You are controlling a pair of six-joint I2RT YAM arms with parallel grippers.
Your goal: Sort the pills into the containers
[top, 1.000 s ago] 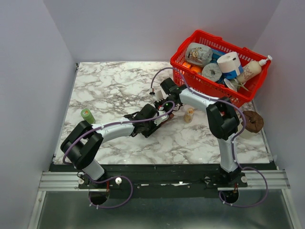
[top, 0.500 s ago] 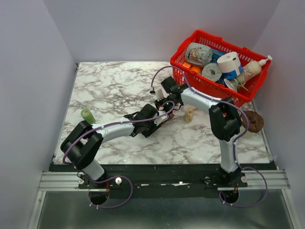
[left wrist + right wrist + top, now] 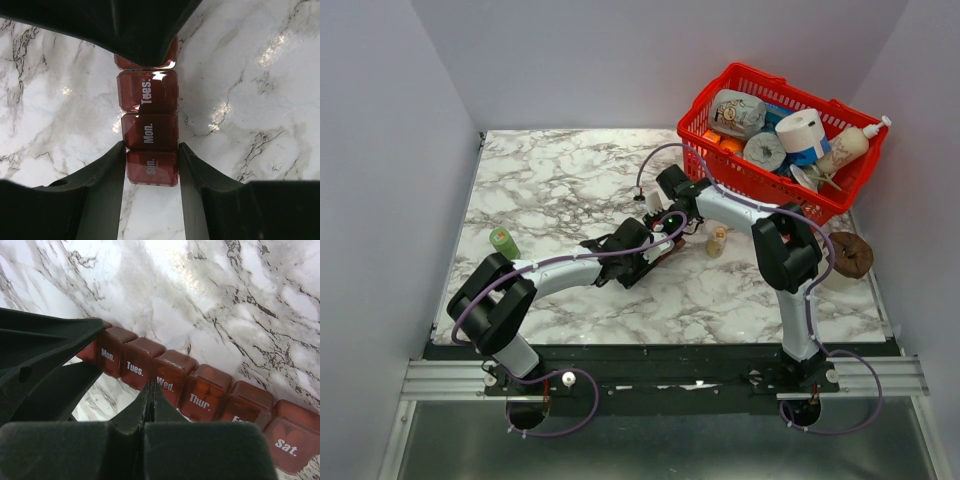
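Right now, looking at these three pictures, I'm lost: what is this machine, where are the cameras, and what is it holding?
Two robot arms are bolted at the near edge of a marble table. One picture looks down from above; the others come from a camera on each wrist. The jaws of the left arm pinch the Sun. end of a dark red weekly pill organizer. The jaws of the right arm are closed together, their tip at the Wed. lid. Nearby stand a small clear bottle, a green cap and a red basket of household items.
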